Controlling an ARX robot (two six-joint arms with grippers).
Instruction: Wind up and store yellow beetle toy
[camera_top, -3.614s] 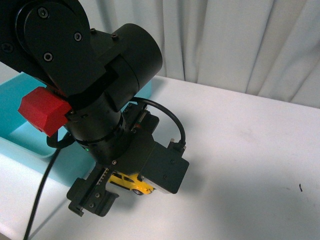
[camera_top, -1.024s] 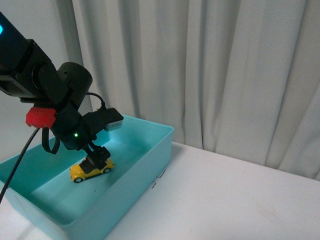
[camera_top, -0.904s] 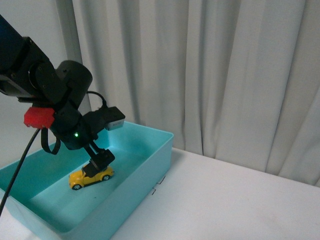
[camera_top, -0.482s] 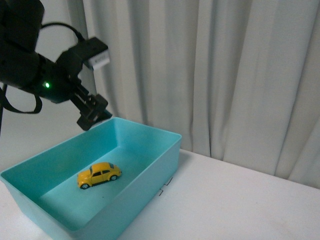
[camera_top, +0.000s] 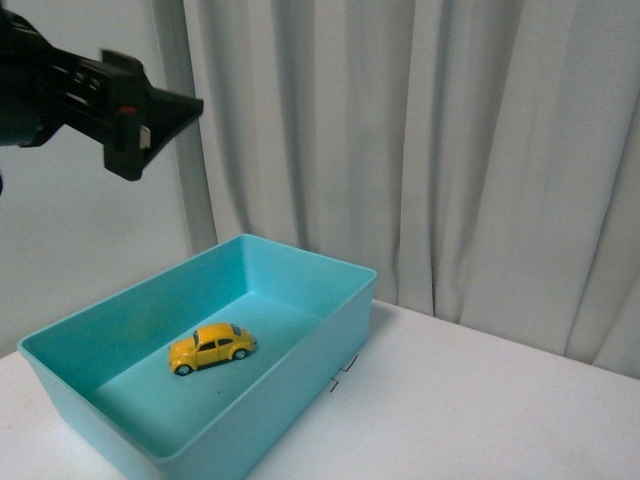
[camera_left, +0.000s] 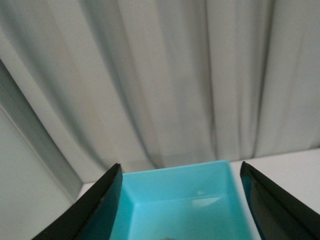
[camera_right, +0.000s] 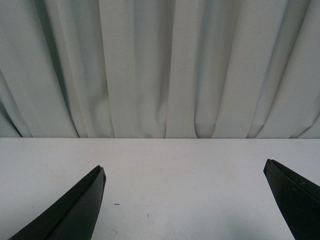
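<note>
The yellow beetle toy stands on its wheels on the floor of a teal bin, near the bin's middle, with nothing touching it. My left arm is high at the upper left, well above and clear of the bin. In the left wrist view my left gripper is open and empty, looking down at the bin's far wall; the toy is out of that view. My right gripper is open over bare white table and holds nothing.
The bin sits at the table's left, its right wall next to open white tabletop. Grey-white curtains hang close behind the table. Small dark marks dot the table surface.
My left gripper has let go of the toy in the bin and risen up and to the left, away from it. The toy stays where it was set down.
</note>
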